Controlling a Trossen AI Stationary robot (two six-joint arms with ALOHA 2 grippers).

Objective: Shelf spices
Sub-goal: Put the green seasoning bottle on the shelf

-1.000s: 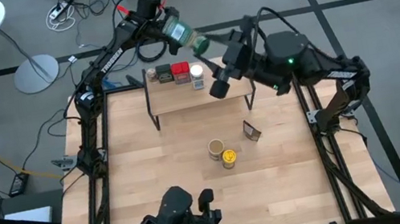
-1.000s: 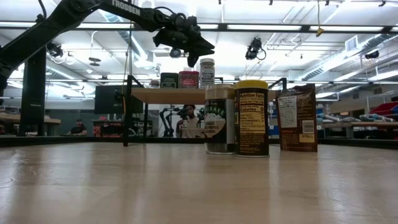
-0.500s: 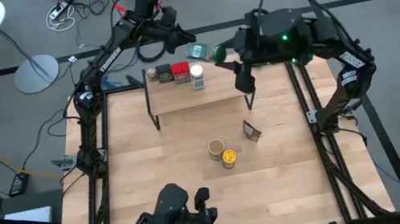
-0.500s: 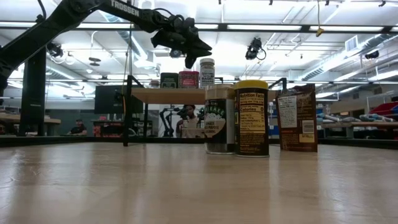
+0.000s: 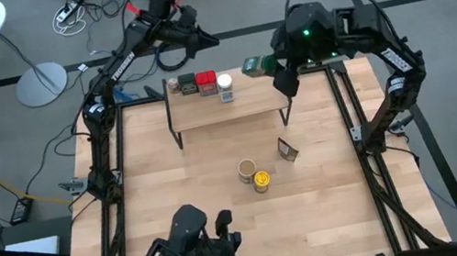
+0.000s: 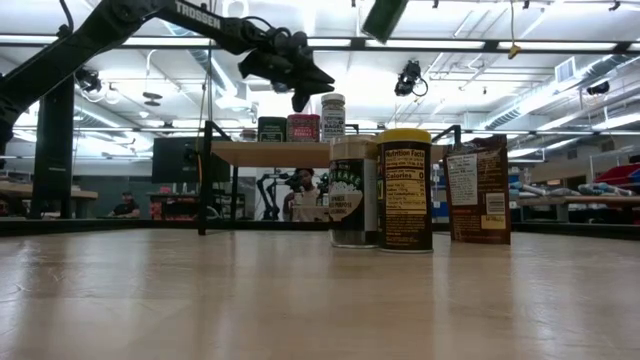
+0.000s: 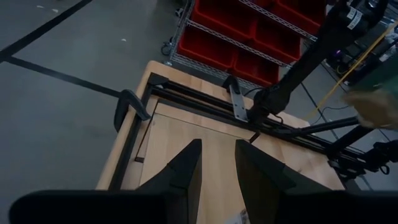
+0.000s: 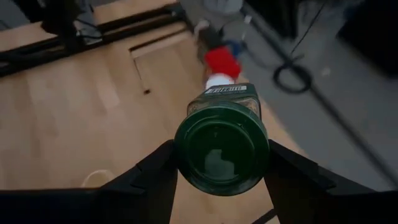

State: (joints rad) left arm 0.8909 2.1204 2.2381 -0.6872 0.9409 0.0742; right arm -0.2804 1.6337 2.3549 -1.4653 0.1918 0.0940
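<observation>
Here the right gripper [image 8: 221, 180] is clamped on the green jar [image 8: 222, 140], carrying it high over the far right end of the shelf [image 5: 235, 108] — the placing step, by the look of it. The left gripper [image 7: 217, 165] hangs empty behind the middle of the shelf's far edge, fingers narrowly apart. Four spices already stand on the board; others wait on the table [image 5: 182, 182]. Next the jar likely needs righting — then lowering beside the white-lidded jar [image 5: 224, 86].

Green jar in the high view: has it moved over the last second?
Yes. The green jar, held in the right gripper, has moved rightward, from above the shelf's back edge near the white-lidded jar to over its right-hand part.
</observation>
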